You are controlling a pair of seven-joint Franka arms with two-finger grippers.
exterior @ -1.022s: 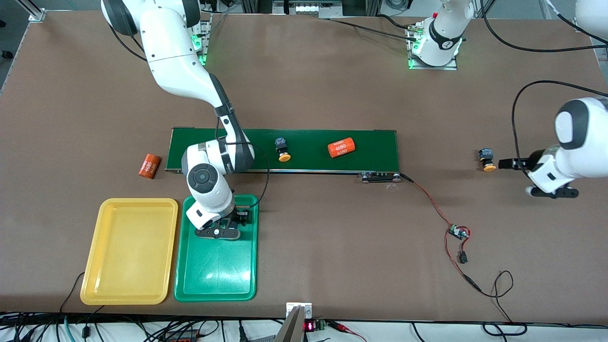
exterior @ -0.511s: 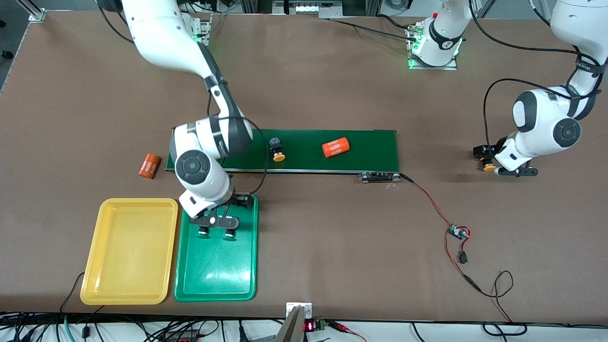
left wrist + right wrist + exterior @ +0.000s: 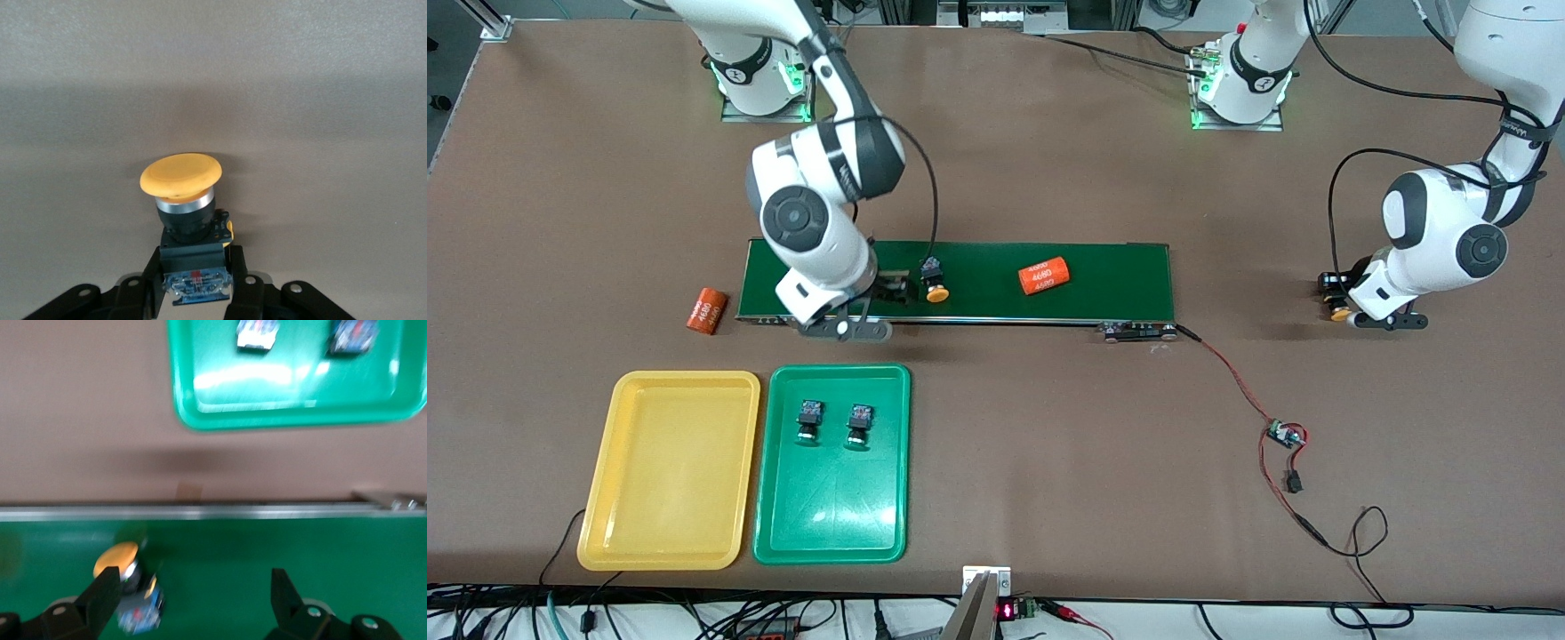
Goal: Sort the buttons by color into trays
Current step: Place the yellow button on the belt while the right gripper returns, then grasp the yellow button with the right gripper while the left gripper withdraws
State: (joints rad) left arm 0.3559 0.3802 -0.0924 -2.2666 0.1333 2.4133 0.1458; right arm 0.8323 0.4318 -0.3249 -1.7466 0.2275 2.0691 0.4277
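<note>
Robotics lab: bench-bolted arms, conveyor belt (image 3: 960, 283) (loose wiring (image 3: 1280, 462) too)

two buttons (image 3: 834, 421) lie side by side in one tray (image 3: 831, 533).

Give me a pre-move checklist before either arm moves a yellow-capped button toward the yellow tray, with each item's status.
1. Green-capped buttons sorted: ok, both lie in the green tray.
2. Yellow tray free to receive: ok, nothing lies in it.
3. Left gripper grasp: ok, its fingers close on the body of a yellow-capped button, which appears to rest on the table at the left arm's end.
4. Right gripper ready: ok, open over the conveyor belt.
5. Second yellow-capped button lined up: not ok; in the right wrist view it sits at one finger, off centre.
6. Orange cylinder on the belt clear of that button: ok.
</note>
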